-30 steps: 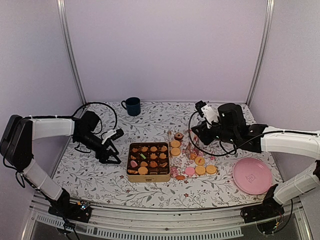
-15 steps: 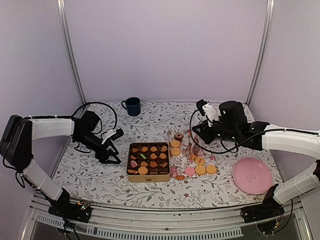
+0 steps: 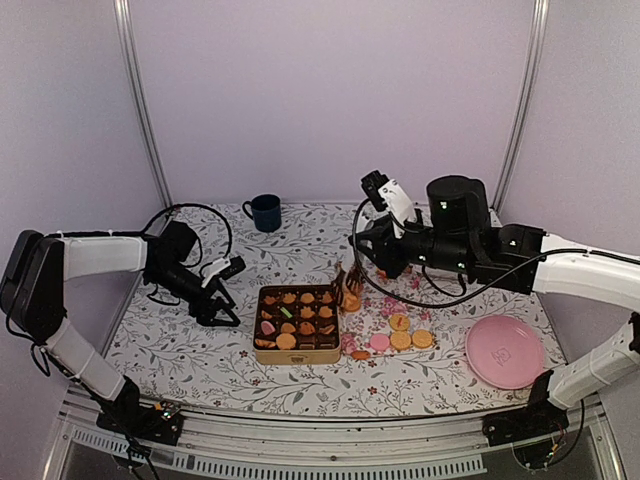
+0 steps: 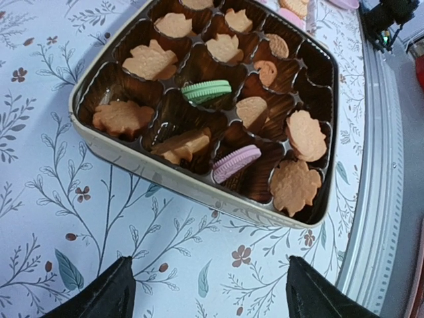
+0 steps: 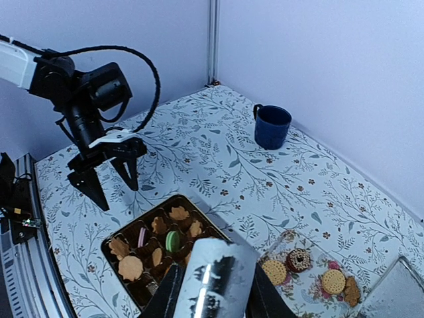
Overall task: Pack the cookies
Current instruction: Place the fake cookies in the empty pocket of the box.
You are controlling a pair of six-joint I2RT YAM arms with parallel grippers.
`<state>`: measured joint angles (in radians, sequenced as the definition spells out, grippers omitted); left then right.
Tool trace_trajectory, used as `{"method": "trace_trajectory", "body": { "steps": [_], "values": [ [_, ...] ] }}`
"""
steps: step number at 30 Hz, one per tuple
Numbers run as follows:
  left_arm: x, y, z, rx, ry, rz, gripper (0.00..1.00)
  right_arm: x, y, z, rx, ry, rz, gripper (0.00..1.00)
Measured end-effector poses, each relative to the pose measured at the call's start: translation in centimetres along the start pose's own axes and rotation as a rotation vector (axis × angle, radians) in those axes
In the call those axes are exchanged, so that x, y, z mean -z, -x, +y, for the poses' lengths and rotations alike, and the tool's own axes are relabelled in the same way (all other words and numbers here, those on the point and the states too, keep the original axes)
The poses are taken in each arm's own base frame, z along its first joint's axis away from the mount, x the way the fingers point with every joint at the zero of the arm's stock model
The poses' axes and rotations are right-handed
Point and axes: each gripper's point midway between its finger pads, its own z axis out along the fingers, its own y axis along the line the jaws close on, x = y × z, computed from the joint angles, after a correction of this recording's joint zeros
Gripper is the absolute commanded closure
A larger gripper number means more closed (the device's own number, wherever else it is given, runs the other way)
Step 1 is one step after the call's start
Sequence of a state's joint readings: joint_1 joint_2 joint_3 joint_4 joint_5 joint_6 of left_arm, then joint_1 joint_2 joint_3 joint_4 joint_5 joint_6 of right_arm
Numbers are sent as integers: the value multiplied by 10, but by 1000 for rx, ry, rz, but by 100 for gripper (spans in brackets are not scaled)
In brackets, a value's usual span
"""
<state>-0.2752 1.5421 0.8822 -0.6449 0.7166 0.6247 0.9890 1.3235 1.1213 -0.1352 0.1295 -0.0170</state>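
One gold tin [image 3: 296, 352] sits mid-desk, divided four by four. The cookies [image 4: 151, 59] in it, counted from the left wrist view, are twelve golden, one green and one pink; the tin's far edge is cut off there. Right of the tin, at least six loose cookies [image 3: 400, 341] show from above: four golden, one pink, one orange by the tin's near right corner. The right wrist view adds one dark ring-shaped cookie [image 5: 298, 260] on clear wrapping.

One blue mug [image 3: 265, 212] stands at the back and one pink plate [image 3: 505, 352] at the right front.

There are two arms. The left arm [image 3: 100, 255] has its jaws wide apart, holding nothing, just left of the tin. The right arm [image 3: 590, 275] has its jaws clamped on a pale shiny object [image 5: 215, 265] by the tin's right side — I cannot tell what it is.

The desk [image 3: 180, 350] wears a white cloth printed with leaves and small flowers. Pale lilac walls and two metal posts close it in.
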Motion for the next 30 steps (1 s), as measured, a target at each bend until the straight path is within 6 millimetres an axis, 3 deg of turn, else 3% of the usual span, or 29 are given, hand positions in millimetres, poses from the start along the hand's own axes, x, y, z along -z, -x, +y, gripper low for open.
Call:
{"method": "trace_trajectory", "body": {
  "steps": [5, 10, 14, 20, 26, 30],
  "values": [
    [1, 0, 1, 0, 3, -1, 21, -1, 1, 43, -6, 94, -4, 94],
    [1, -1, 2, 2, 5, -3, 21, -17, -16, 73, -35, 160, 33, 93],
    [1, -1, 2, 2, 5, -3, 21, -26, -27, 83, -50, 182, 61, 92],
    [2, -1, 3, 3, 6, -4, 21, -30, -23, 87, -69, 200, 40, 89],
    [2, -1, 3, 3, 6, -4, 21, -38, -28, 90, -72, 204, 47, 69],
    [2, -1, 3, 1, 6, -4, 21, -40, -30, 90, -71, 200, 50, 66]
  ]
}}
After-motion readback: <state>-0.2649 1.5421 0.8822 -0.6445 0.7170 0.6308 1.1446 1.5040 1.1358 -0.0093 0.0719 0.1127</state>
